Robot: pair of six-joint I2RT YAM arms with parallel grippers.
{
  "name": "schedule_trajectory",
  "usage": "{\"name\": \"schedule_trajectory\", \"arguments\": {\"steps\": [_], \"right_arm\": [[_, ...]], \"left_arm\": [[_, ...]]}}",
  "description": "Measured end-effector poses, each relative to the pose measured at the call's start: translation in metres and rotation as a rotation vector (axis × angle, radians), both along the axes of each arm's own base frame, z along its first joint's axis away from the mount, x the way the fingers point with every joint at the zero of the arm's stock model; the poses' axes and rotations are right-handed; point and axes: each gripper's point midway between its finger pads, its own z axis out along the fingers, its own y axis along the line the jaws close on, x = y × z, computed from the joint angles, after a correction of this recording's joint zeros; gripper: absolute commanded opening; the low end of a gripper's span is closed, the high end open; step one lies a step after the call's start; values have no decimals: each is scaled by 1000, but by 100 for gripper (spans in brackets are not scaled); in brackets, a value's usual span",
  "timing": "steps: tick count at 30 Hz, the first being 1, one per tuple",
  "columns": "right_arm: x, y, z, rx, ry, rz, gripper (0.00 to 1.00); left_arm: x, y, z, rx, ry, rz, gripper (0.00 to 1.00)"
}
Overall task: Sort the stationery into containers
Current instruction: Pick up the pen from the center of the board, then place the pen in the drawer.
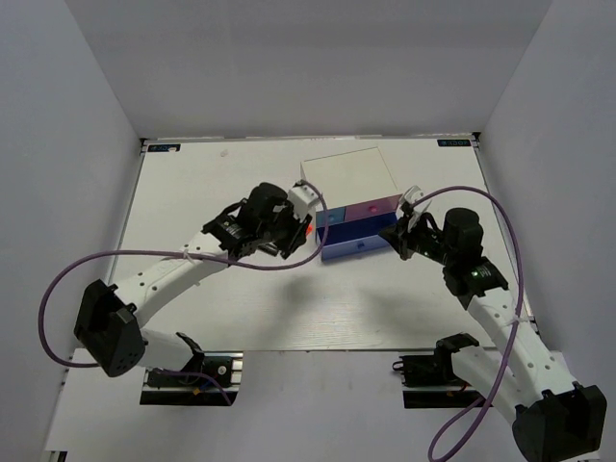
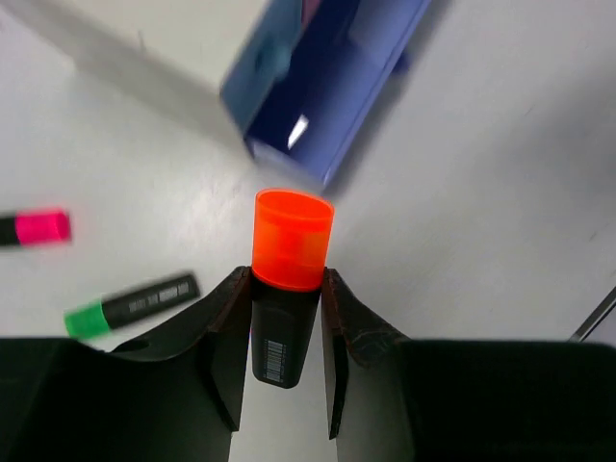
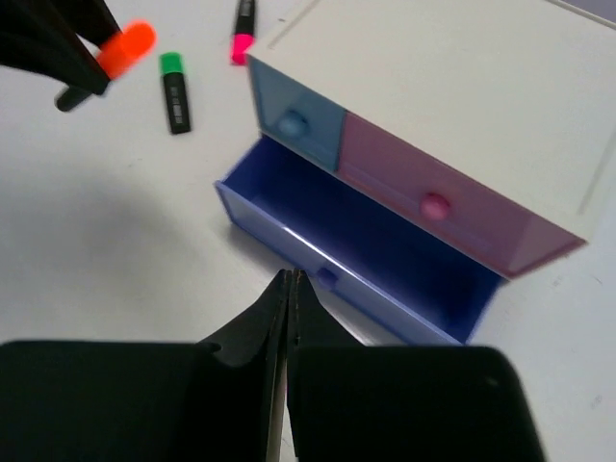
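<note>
I had the left gripper (image 2: 286,284) clenched on the orange highlighter (image 2: 292,245), with its pads on the black barrel just under the cap and the cap pointing away from the wrist. By my reading it hung lifted off the table (image 1: 192,183), left of the box (image 1: 346,173) and near the open end of the lower drawer (image 3: 366,245).

The right gripper (image 3: 289,281) was pinched closed with nothing between its fingers. It hung well above the lower drawer's right end, away from its knob.

As for progress, I judged we were early. The lower drawer stood pulled out, and I saw nothing lying in the part of it that showed. The light-blue drawer (image 3: 294,120) and the pink drawer (image 3: 443,202) were both pushed in.

The green highlighter (image 3: 175,91) and the pink highlighter (image 3: 243,34) lay flat on the table left of the box. They were apart from each other and neither was in any grip. So one highlighter was on its way and two were waiting.

I could not find the grey block or the pink gadget in any view. I could not tell whether they were already put away or simply hidden behind the arms.

What was left, as I saw it, was to drop the orange highlighter in, fetch the other two, account for the missing pieces and close the drawer.
</note>
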Motion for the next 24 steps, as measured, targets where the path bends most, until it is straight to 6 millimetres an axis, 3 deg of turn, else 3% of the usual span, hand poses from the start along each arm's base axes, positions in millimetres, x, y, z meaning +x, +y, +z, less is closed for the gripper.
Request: {"name": "schedule_trajectory", "arguments": {"steps": [3, 6, 10, 19, 24], "right_arm": [[7, -11, -2, -12, -5, -76, 0], [13, -20, -1, -23, -21, -138, 0], [19, -30, 2, -34, -37, -198, 0], [22, -42, -11, -57, -10, -254, 0], [20, -45, -20, -65, 11, -259, 0]], "left_arm": [[15, -30, 38, -97, -55, -35, 3], [27, -56, 51, -139, -72, -72, 3], [43, -84, 41, -136, -59, -108, 4], [66, -119, 17, -104, -62, -161, 6], [71, -136, 8, -98, -72, -193, 20]]}}
